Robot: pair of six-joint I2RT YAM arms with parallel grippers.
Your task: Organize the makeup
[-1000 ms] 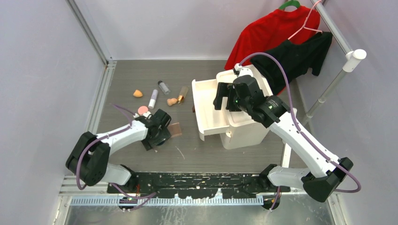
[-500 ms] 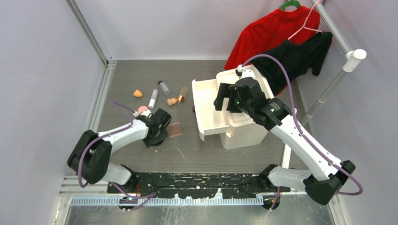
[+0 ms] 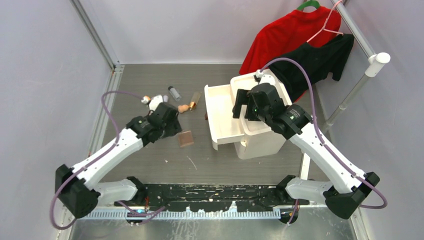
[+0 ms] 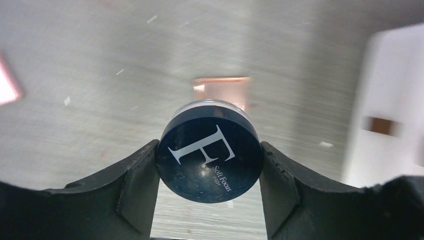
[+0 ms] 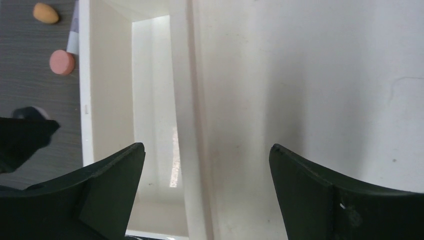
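Left hand [image 4: 209, 165] moved | clamps navy compact [image 4: 210, 152], "F Soft Focus" | right hand [image 5: 206, 150] spread

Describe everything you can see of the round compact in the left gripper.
The compact is a round, glossy navy disc, lid toward the wrist camera, printed with a large white F and small "Soft Focus" lettering. A pale, clear-looking band shows along its upper edge. The left gripper clamps it, one black finger on each side. Behind it are the blurred grey table and a square brown palette.
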